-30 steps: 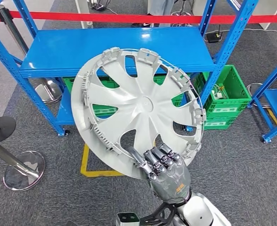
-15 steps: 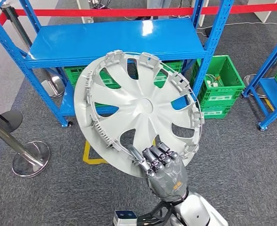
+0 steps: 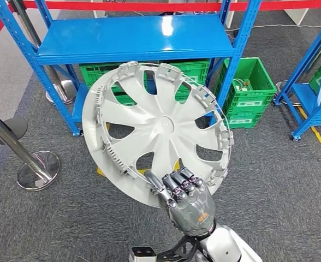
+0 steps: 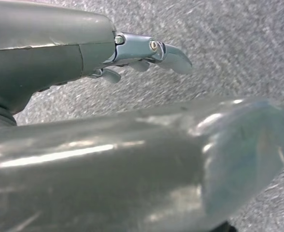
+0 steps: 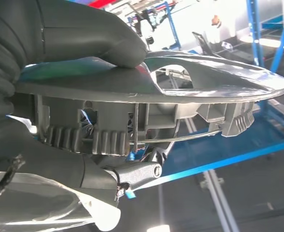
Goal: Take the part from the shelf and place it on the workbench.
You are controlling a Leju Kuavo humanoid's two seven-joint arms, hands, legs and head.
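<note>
The part is a large silver wheel cover point(image 3: 162, 125) with spoke-shaped openings, its ribbed back side facing me. My right hand point(image 3: 189, 204) grips its near rim and holds it in the air in front of the blue shelf point(image 3: 138, 38). In the right wrist view the cover point(image 5: 206, 82) is seen edge-on, with the thumb point(image 5: 96, 38) on one face and the fingers point(image 5: 140, 174) under the clipped rim. My left hand point(image 4: 96, 72) hangs over grey carpet, its fingers point(image 4: 148, 48) stretched out and holding nothing.
The blue shelf's top board is bare. Green crates point(image 3: 245, 87) stand under and beside it. A second blue rack point(image 3: 311, 93) is at the right. A chrome stanchion base point(image 3: 38, 169) sits at the left. Red barrier tape point(image 3: 150, 5) runs behind the shelf.
The whole picture has shifted: the shelf and crates sit higher, so the camera has moved. The wheel cover stays in my right hand's grip.
</note>
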